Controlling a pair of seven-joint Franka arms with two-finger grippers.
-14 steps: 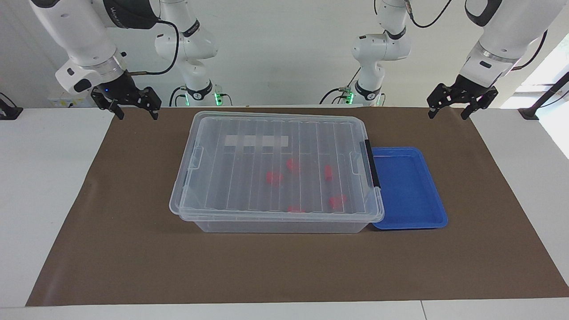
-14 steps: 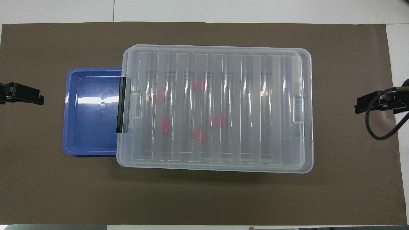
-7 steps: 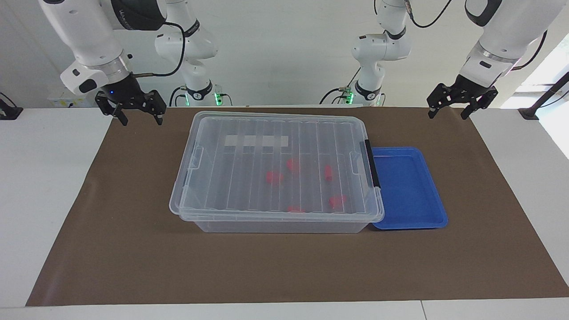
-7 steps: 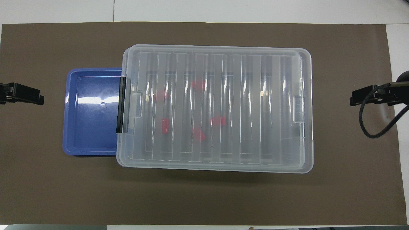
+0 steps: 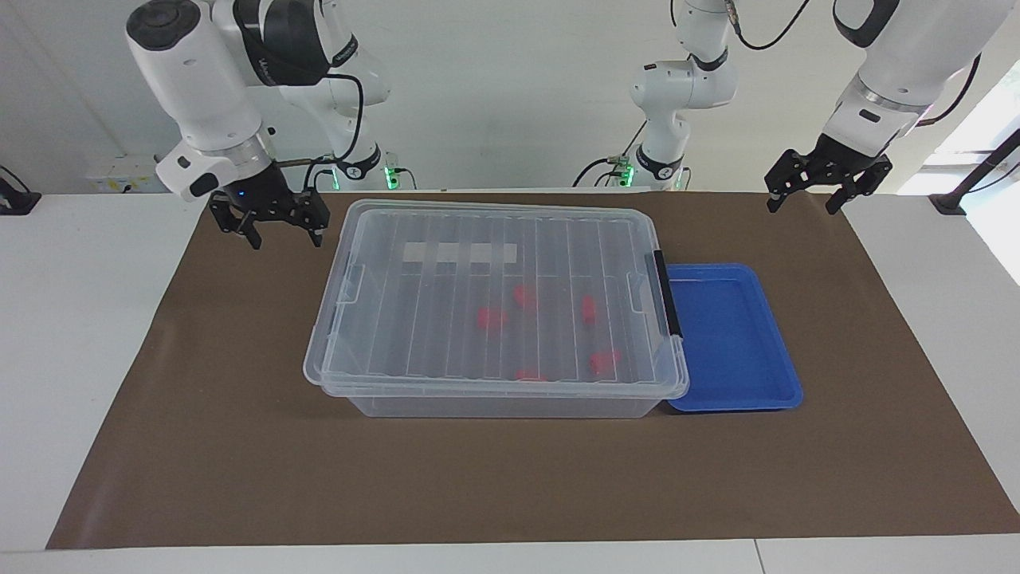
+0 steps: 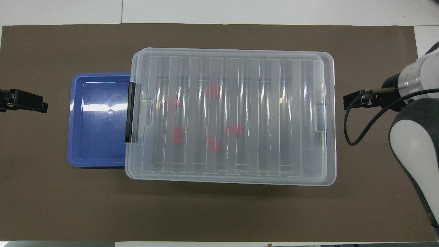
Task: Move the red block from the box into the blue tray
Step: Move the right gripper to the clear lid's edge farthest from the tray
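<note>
Brown mat (image 5: 239,446) on white table (image 5: 80,335), white wall (image 5: 510,96); lidded box (image 5: 494,311) beside blue tray (image 5: 737,399); left gripper (image 5: 801,199) and right gripper (image 5: 285,235) fingers apart, empty.

We see the box (image 5: 494,319) as clear, glossy plastic; its ribbed lid (image 6: 229,113) throws bright streaks of glare, and the latch bar (image 6: 130,112) on it is black plastic with a duller sheen. We take the whitish label strip (image 5: 460,253) for matt paper or film, we cannot tell which. The blue tray (image 6: 97,151) is smooth, shiny plastic with a white reflection across its floor. Under both lies a brown mat (image 5: 239,478), matt and flat, looking like paper or thin cloth. The bench (image 5: 80,319) is smooth, matt white. The arms' shells (image 5: 199,72) are glossy white plastic.
</note>
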